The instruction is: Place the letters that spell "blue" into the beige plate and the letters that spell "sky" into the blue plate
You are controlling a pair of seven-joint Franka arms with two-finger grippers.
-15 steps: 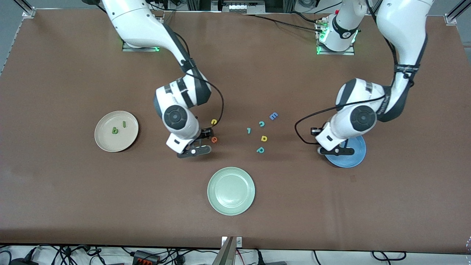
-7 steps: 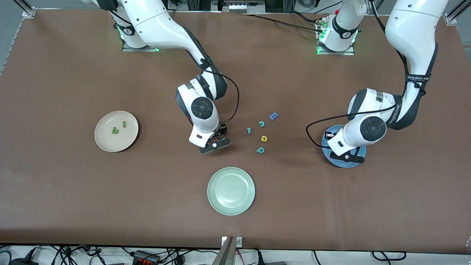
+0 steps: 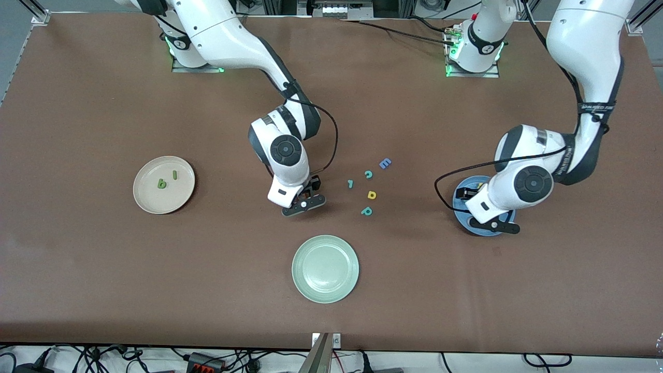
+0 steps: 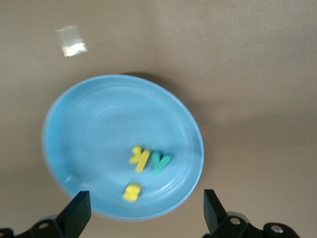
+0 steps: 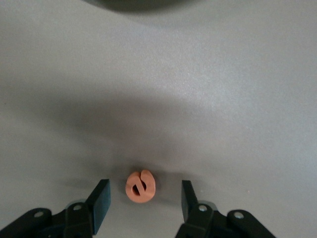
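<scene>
My left gripper [image 4: 144, 212] hangs open over the blue plate [image 4: 89, 129], with nothing between its fingers. In that plate lie the yellow k [image 4: 139, 158], the teal y [image 4: 160, 162] and the yellow s [image 4: 131, 192]. My right gripper [image 5: 144, 198] is low on the table, open, with one finger on each side of the orange e [image 5: 140, 186] and touching neither. The beige plate [image 3: 150, 202] at the right arm's end holds the dark green b [image 3: 161, 183] and the green l [image 3: 175, 175]. The yellow u is hidden by the right arm.
Loose letters lie between the arms: teal l [image 3: 350, 183], teal c [image 3: 368, 174], blue E [image 3: 385, 163], yellow a [image 3: 371, 195], teal p [image 3: 366, 211]. A pale green plate [image 3: 325, 269] sits nearer the front camera, just past the right gripper [image 3: 307, 192].
The left gripper has opened over the blue plate and shifted toward its own end of the table. The right gripper swung over to straddle the orange e, and its jaws narrowed.
</scene>
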